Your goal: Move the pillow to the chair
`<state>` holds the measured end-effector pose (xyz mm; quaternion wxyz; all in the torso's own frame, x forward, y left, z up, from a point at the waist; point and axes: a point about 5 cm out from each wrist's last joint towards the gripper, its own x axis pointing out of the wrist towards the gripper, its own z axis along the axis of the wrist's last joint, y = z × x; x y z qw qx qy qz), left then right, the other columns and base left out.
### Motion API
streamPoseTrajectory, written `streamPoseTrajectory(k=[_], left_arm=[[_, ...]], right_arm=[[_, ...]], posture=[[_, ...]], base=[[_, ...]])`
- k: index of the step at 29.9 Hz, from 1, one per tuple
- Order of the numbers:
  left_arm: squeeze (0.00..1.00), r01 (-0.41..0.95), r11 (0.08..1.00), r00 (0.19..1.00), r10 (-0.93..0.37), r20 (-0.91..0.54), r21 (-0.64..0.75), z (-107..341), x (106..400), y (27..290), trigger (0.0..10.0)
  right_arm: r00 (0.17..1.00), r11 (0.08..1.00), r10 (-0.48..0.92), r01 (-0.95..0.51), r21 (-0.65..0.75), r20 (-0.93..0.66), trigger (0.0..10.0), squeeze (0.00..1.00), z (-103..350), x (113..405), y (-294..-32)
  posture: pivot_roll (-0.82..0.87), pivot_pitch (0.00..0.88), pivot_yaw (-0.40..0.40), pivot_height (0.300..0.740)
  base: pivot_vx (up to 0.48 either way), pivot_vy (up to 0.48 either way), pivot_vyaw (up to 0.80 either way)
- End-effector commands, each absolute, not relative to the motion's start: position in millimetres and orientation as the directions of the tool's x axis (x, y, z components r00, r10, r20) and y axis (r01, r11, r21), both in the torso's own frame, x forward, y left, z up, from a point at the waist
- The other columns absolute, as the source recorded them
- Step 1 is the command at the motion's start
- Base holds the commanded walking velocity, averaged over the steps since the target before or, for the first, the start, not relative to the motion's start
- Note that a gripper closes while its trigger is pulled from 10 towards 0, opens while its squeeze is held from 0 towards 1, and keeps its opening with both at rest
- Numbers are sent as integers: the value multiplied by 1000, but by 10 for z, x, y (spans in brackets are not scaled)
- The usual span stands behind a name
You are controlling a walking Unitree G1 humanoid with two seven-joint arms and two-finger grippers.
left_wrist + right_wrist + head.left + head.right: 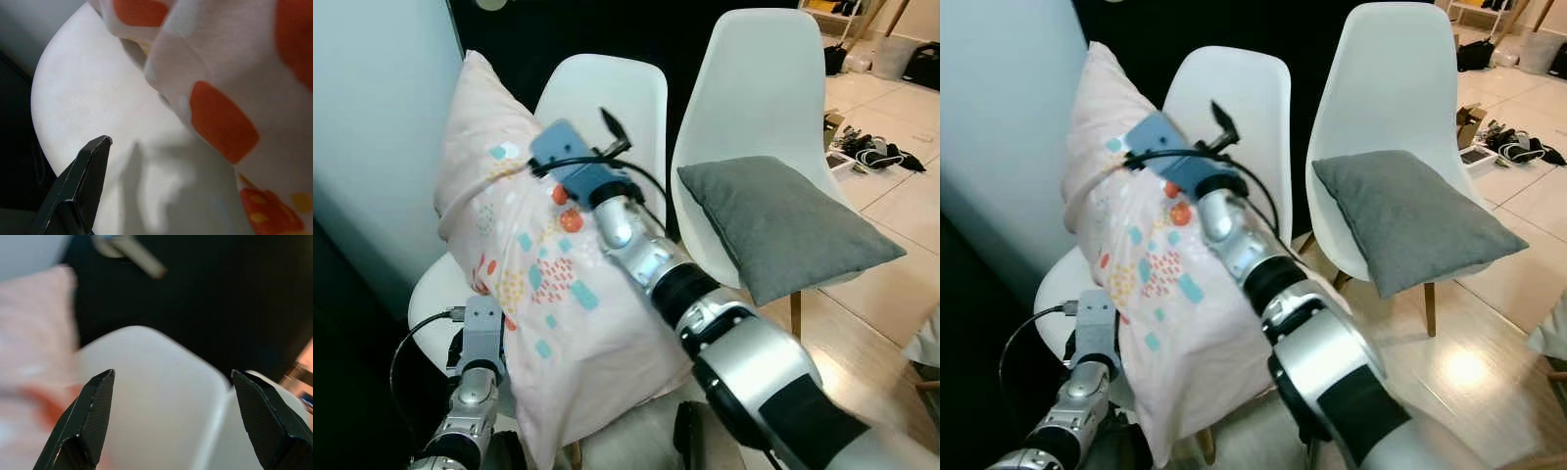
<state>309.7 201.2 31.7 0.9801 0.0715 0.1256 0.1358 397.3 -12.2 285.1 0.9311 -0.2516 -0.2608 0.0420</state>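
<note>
The pale pink pillow with orange and teal dots (533, 294) stands on the white plastic chair (607, 93) at centre left (long axis upright), just left of my empty, wide-spread right gripper (171, 421); my left gripper's (80, 183) spread I cannot tell.

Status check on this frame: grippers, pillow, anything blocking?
Right gripper open, moving beside the patterned pillow. Left gripper low beside it, over the seat. Pillow upright on the left chair. Grey cushion occupies the other chair.
</note>
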Motion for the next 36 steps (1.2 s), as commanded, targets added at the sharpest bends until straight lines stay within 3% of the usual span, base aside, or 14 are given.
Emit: streamPoseTrajectory(k=[1, 4, 5, 6, 10, 12, 15, 18, 22, 28, 35, 36], left_arm=[[0, -240, 956, 939, 273, -210, 167, 367, 3139, 1978, 10000], [0, -234, 959, 944, 263, -198, 162, 415, 3182, 1939, 10000], [0, -223, 958, 949, 256, -182, 182, 459, 3214, 1919, 10000], [0, -213, 958, 956, 245, -163, 192, 509, 3248, 1895, 10000], [0, -194, 948, 967, 228, -112, 251, 670, 3338, 1844, 10000], [0, -194, 948, 967, 228, -112, 251, 670, 3338, 1844, 10000], [0, -244, 953, 954, 270, -135, 180, 730, 3257, 1710, 10000], [0, -251, 958, 941, 275, -195, 137, 646, 3145, 1663, 10000], [0, -323, 940, 902, 340, -264, 108, 550, 3022, 1860, 10000], [0, -396, 911, 890, 411, -199, 115, 769, 2936, 2020, 10000], [0, -441, 891, 872, 453, -186, 106, 915, 2694, 2002, 10000], [0, -440, 887, 885, 454, -97, 140, 1049, 2590, 1992, 10000]], right_arm=[[838, 916, 203, 20, -400, 507, 10000, 690, 3035, 3967, -155], [856, 943, 227, -74, -324, 465, 10000, 604, 2991, 3988, -215], [867, 941, 280, -162, -298, 412, 10000, 59, 2893, 3991, -206], [876, 937, 316, -228, -264, 364, 10000, 0, 2788, 3993, -207], [880, 914, 405, -397, -85, 246, 10000, 0, 2457, 3975, -242], [880, 914, 405, -397, -85, 246, 10000, 0, 2457, 3975, -242], [904, 910, 400, -412, 56, 151, 10000, 0, 2132, 3962, -370], [908, 911, 395, -407, 66, 137, 10000, 0, 2059, 3956, -426], [907, 908, 404, -414, 67, 121, 10000, 0, 1980, 3943, -494], [864, 861, 491, -501, 91, 114, 10000, 0, 1926, 3893, -454], [847, 840, 520, -531, 117, 108, 10000, 0, 1904, 3873, -443], [844, 832, 526, -536, 141, 104, 10000, 0, 1881, 3868, -453]], posture=[[-51, 66, -14, 482], [-52, 66, -10, 482], [-52, 66, -10, 482], [-52, 66, -10, 482], [-60, 61, -3, 487], [-60, 61, -3, 487], [-67, 52, 18, 502], [-68, 43, 22, 512], [-65, 34, 18, 532], [-66, 27, 19, 557], [-67, 30, 20, 577], [-62, 36, 10, 587]], base=[[0, 0, 0], [0, 0, 0], [0, 0, 0], [0, 0, 0], [0, 0, 0], [0, 0, 0], [0, 0, 0], [0, 0, 0], [0, 0, 0], [0, 0, 0], [0, 0, 0], [0, 0, 0]])
